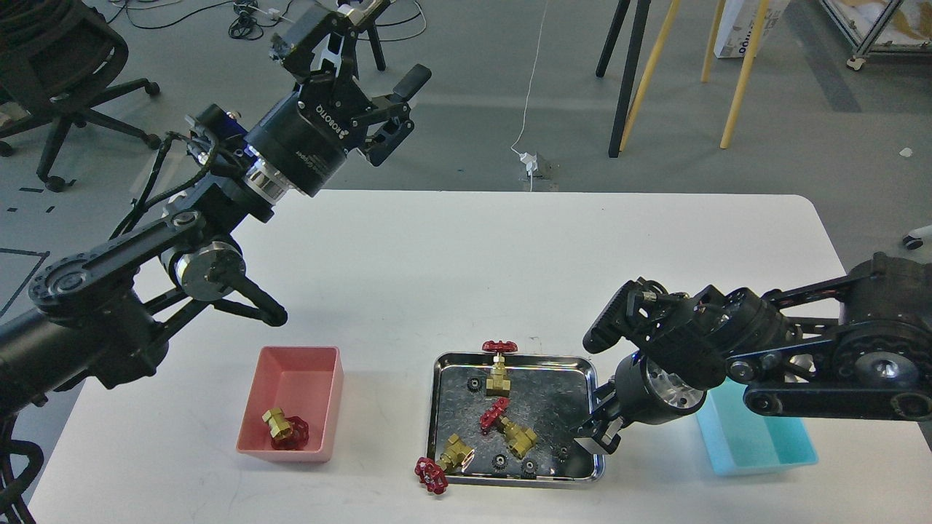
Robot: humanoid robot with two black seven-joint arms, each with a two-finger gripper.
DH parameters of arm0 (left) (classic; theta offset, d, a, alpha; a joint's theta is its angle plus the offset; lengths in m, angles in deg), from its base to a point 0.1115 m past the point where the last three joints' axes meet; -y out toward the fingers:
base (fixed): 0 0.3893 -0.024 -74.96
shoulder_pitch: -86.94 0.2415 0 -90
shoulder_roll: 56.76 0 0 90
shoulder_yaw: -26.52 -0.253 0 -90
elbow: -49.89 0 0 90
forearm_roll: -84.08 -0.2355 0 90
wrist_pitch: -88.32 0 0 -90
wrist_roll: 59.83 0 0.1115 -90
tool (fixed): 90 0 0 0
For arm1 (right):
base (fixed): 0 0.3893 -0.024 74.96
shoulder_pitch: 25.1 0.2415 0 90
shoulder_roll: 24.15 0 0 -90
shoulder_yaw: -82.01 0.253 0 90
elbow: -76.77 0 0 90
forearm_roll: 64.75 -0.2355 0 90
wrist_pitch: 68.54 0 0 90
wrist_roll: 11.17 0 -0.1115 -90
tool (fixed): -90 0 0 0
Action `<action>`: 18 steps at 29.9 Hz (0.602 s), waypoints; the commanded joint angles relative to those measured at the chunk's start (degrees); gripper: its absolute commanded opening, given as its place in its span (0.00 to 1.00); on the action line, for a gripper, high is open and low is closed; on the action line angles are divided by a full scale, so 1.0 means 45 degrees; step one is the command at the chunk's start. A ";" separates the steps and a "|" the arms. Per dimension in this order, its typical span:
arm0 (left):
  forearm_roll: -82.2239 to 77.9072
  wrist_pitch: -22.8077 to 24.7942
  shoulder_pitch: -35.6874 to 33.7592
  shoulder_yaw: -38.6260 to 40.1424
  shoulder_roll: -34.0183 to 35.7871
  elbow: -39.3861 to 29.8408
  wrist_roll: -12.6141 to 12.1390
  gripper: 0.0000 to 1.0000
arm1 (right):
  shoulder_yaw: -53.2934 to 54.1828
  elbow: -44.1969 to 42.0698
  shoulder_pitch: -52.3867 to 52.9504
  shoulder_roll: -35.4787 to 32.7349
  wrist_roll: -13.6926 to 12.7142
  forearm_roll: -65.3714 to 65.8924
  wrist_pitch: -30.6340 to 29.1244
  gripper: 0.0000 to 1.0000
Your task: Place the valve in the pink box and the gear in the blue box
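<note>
Left tool [364, 94] hung high above the far side of the desk [437, 262], its fingers spread apart and holding nothing, which kept it clear of the working area. Right tool [595, 435] reached down at the right edge of the steel tray [510, 360]; it showed dark and partly end-on, its fingers apart, so I could not tell whether they held anything. Its low position beside the tray's right rim suggested it was working on one of the small parts there.

One valve [285, 427] already lay in the pink box [320, 400], resting on its side near the front wall. Three more valves remained at the tray: one [499, 367] lying with its handwheel over the back rim, one [510, 428] lying in the middle, and one [443, 464] hanging over the front left corner with its red handwheel on the desk. Several black gears lay on the tray, among them a gear [529, 468] near the front edge.

The blue box [764, 444] sat just right of the tray, partly hidden beneath the right arm; what showed of it looked empty. Each box stood on the side of the arm likely meant to serve it.
</note>
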 commanded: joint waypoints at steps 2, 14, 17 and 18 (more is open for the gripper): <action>-0.0020 -0.0028 0.0047 0.0022 -0.0310 0.0022 0.0001 0.86 | -0.0435 -0.0495 0.0026 0.1247 -0.0009 0.0100 -0.0004 0.58; -0.0020 0.0011 0.0437 0.0022 -0.0389 0.0022 0.0001 0.87 | -0.1118 -0.1806 -0.0013 0.2773 -0.0029 0.0100 -0.0004 0.58; -0.0039 0.0011 0.0457 0.0022 -0.0389 0.0041 0.0001 0.87 | -0.1352 -0.1787 -0.0014 0.2753 -0.0029 0.0120 -0.0004 0.58; -0.0039 0.0011 0.0457 0.0022 -0.0408 0.0099 0.0001 0.87 | -0.1411 -0.1806 -0.0014 0.2753 -0.0029 0.0139 -0.0004 0.58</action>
